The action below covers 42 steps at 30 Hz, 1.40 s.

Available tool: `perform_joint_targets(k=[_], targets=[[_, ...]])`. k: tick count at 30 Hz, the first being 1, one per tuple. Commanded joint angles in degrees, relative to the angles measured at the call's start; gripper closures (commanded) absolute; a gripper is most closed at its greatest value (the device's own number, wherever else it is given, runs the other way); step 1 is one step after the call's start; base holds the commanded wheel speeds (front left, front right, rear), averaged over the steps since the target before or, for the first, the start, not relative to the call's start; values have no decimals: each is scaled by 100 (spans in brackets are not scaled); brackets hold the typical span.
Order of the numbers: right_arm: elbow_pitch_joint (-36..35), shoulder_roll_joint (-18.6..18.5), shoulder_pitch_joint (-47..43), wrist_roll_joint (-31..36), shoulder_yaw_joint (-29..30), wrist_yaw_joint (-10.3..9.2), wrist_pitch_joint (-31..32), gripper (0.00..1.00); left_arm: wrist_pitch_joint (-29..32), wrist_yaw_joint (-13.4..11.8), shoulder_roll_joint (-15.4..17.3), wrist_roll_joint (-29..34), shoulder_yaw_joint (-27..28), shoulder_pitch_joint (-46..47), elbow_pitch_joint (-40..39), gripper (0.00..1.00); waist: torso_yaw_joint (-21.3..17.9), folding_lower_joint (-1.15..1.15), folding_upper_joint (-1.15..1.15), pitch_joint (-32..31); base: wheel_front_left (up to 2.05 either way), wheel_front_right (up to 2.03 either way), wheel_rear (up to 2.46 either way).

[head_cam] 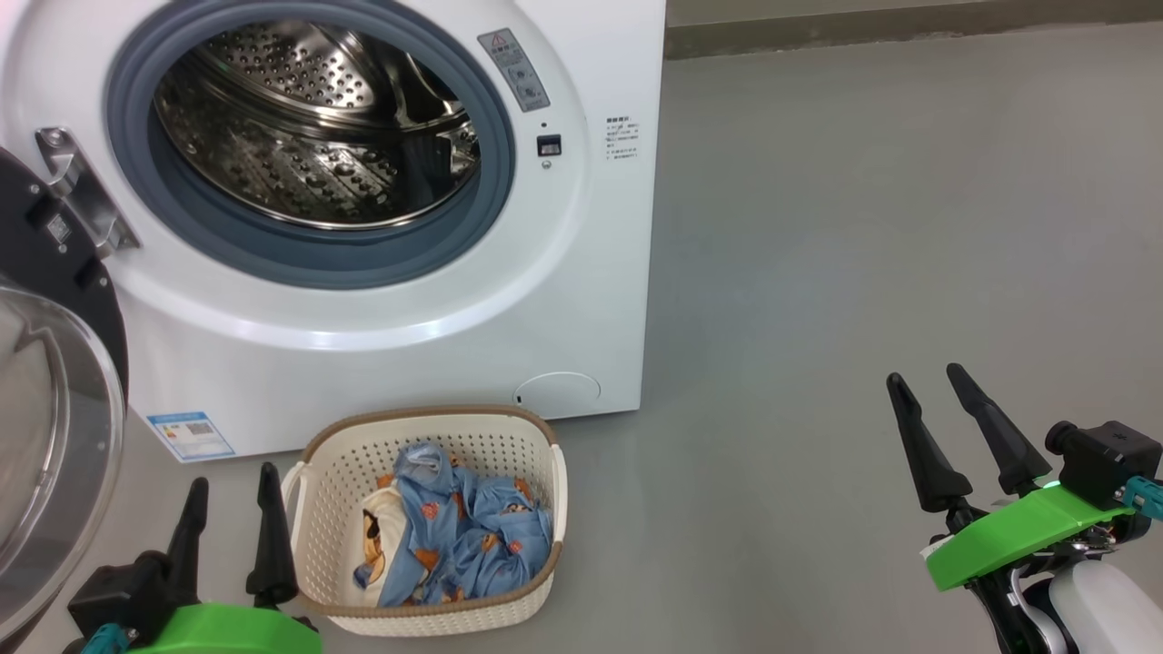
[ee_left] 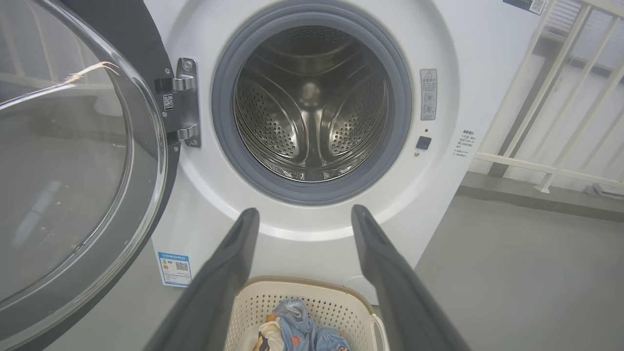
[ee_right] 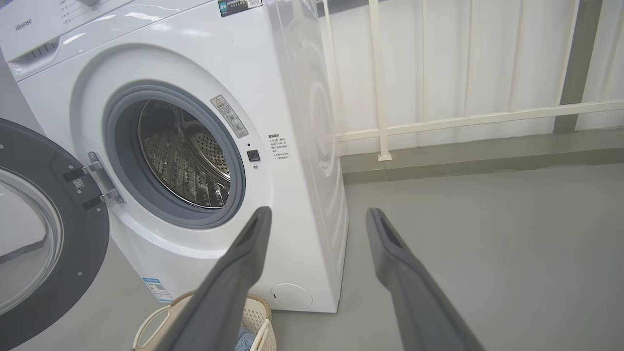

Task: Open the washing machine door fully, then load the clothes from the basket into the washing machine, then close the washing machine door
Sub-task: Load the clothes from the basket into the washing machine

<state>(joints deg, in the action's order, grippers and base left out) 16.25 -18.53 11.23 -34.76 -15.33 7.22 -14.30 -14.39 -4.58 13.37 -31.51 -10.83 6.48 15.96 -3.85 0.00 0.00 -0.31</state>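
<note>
The washer [head_cam: 581,272] is found standing on a grey floor [head_cam: 863,227], its door [head_cam: 50,409] swung wide on the hinge [head_cam: 82,191] to the robot's left, the glass bowl being seen at the left edge of the head view; the steel drum [head_cam: 309,136] is exposed within the grey-blue gasket [head_cam: 318,263]; a blue label [head_cam: 191,436] is noted low on the front panel. The basket [head_cam: 427,413] is set on the floor just before the washer, below the opening; whether it touches the panel cannot be told. The clothes [head_cam: 472,536] are seen lying in the basket; blue printed garments are bunched across the middle and right, and a cream piece [head_cam: 377,536] is tucked at their left. The left gripper [head_cam: 233,475] is placed low, just beside the basket's left handle, with its fingers spread wide and nothing between them; in the left wrist view it is pointed at the drum opening, the basket's far rim being framed between the fingers. The right gripper [head_cam: 925,372] is placed over bare floor, well apart from the basket and to the right of the washer; its fingers are likewise parted and nothing is grasped; in the right wrist view it is aimed toward the washer's right front corner, and a white railing [ee_right: 376,73] is seen behind.
</note>
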Motion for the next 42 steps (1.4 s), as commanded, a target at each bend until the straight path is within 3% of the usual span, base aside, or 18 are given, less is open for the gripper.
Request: perform_joint_targets(k=[1,24,42], targets=[[-132,-86,102,28,-91,26,-70,0,-61,17,126,52,198,183,-72,0,4,0,0,0,98,-98,0],[-129,-77,74,14,-104,26,-70,0,-61,-20,96,56,302,225,-24,0,73,0,0,2,112,-112,0],[-95,-33,84,9,-112,26,-70,0,-61,16,91,66,319,247,26,0,96,0,0,-13,15,-15,0]])
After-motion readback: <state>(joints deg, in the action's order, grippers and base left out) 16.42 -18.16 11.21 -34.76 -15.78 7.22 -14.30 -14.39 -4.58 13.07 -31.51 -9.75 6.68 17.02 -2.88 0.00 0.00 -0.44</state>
